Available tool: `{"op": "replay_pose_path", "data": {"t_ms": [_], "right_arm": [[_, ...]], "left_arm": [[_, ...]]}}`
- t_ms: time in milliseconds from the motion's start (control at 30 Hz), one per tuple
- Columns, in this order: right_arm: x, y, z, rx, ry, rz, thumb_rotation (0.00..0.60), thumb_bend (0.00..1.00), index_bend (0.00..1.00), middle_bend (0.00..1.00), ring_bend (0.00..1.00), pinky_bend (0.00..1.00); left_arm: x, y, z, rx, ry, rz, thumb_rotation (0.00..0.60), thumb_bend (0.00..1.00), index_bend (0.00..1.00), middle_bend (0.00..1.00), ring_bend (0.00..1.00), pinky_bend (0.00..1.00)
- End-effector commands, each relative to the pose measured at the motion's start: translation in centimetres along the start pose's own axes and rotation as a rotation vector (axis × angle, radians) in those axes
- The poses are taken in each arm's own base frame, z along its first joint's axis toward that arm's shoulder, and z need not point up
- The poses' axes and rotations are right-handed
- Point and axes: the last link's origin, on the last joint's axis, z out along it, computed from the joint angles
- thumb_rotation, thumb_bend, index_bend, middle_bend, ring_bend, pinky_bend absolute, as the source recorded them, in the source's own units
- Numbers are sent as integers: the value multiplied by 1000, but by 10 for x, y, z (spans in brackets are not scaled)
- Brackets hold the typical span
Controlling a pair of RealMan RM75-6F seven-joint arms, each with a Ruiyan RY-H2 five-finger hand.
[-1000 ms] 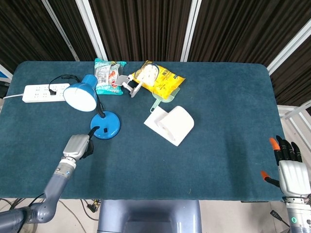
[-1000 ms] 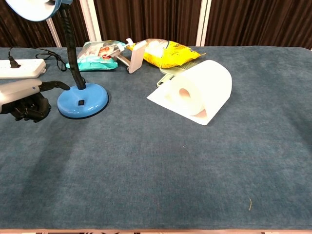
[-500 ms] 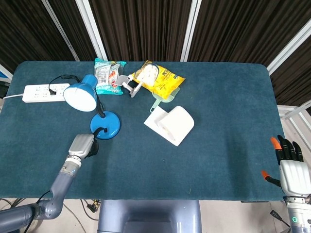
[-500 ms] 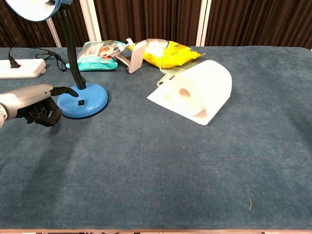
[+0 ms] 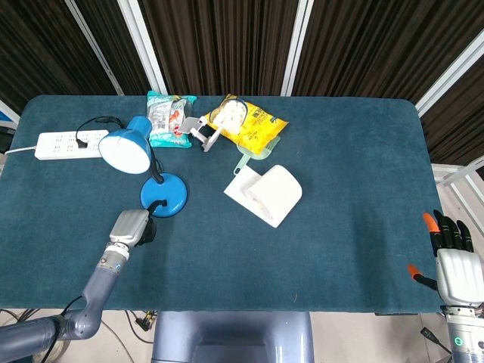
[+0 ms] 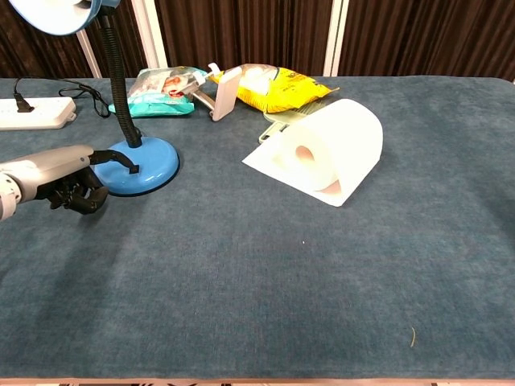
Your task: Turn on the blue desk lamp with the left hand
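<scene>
The blue desk lamp stands at the table's left, with its round base [image 5: 172, 193] [image 6: 153, 167], a black gooseneck and its shade [image 5: 125, 150] [image 6: 55, 13] tilted toward me. My left hand [image 5: 130, 227] [image 6: 55, 173] lies just in front of the base. One finger [image 6: 121, 159] reaches out over the base and its tip touches the small black switch, while the other fingers are curled under. My right hand [image 5: 454, 266] hangs off the table's near right corner, fingers straight and holding nothing. No glow shows from the shade.
A white power strip [image 5: 68, 144] [image 6: 32, 112] lies behind the lamp at far left. Behind the lamp lie a teal wipes pack [image 5: 166, 117], a white clip [image 6: 225, 92] and a yellow snack bag [image 5: 246, 121]. A paper roll [image 5: 268, 193] [image 6: 330, 149] sits mid-table.
My left hand has moved right and down toward the lamp base. Its outstretched finger, short of the switch before, now bends down onto the switch. The right hand stays put.
</scene>
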Motion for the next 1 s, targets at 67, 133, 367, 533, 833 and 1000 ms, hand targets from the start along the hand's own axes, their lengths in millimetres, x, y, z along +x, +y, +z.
{"op": "replay_pose_path", "data": {"t_ms": [67,133,367,533,833,1000], "right_arm": [[0,0,0,-2,1,1,600,248,57,18,57,40],[0,0,0,-4,2,2,600,248,57,18,57,40],[0,0,0,-3,3,4,600,248,57,18,57,40],[0,-1,0,-1,2,7,600,248,57,18,57,40],[1,0,0,1,5,11,600,248,58,18,57,40],[1,-1,0,3,4,12,600,248,57,18,57,40]], "left_arm": [[-2,0,1,1,-6,4,600,612,168,762,753,764],[-3,1,2,-1,-11,12,600,612,181,762,753,764],[-5,1,1,-7,-4,51,600,602,245,763,754,764],[-8,1,-1,-8,0,90,600,596,301,769,761,764],[-20,-1,-1,5,-37,193,600,581,349,772,766,764],[-28,-1,-2,8,-60,268,600,580,354,773,767,764]]}}
